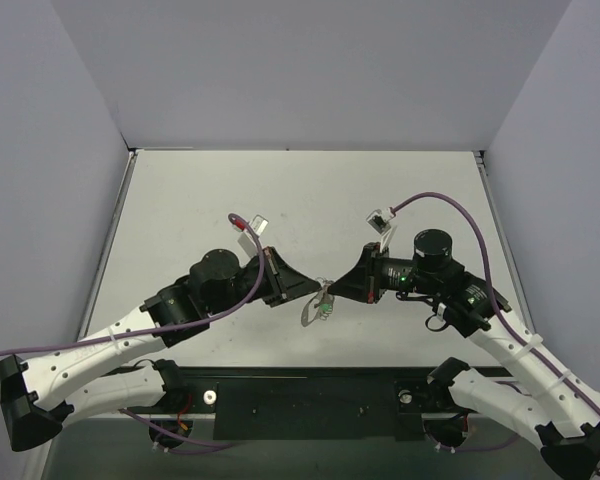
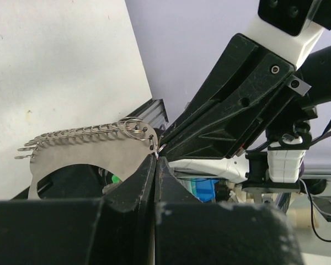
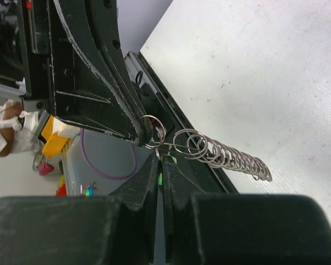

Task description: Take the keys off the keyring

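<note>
Fingers of the left gripper (image 2: 156,161) clamp the keyring (image 2: 94,153); the right gripper (image 3: 160,157) pinches shut on its split ring (image 3: 153,134). Hold steady, then ease the green-headed key (image 1: 325,313) off.

The white-and-black left arm (image 1: 100,350) and the white-and-black right arm (image 1: 515,345) both angle inward from their bases, with their wrists turned toward each other. The black 2-finger left gripper (image 1: 313,291) and the black 2-finger right gripper (image 1: 333,287) meet almost tip to tip, midway between the bases. Each has its jaws pressed together.
</note>
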`<action>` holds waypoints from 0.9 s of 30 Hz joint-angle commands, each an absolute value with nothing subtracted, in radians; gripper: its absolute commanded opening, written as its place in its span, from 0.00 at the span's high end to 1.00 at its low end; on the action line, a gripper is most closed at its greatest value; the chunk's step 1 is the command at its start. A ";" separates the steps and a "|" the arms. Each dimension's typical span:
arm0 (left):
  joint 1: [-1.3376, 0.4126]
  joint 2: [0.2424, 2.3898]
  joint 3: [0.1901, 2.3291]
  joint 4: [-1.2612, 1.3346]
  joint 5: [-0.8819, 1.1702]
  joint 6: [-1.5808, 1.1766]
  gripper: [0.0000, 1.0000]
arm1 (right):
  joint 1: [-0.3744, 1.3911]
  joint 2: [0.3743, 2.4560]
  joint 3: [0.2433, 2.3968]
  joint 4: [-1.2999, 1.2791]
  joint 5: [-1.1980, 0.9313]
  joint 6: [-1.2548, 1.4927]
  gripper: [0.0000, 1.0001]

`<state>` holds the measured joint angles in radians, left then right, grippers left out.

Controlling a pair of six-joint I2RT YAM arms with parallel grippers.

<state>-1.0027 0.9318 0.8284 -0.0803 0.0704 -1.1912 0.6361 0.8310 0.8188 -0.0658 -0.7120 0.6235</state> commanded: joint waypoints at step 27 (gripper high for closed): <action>-1.006 1.008 0.994 -0.155 0.420 -1.058 1.00 | 0.732 0.848 0.951 -0.319 -0.808 0.423 0.64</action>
<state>-1.0008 1.0271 0.9279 -0.2279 0.3805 -1.0672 0.7273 0.8604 0.8867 -0.3115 -0.8204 0.4473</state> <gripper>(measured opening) 0.066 0.269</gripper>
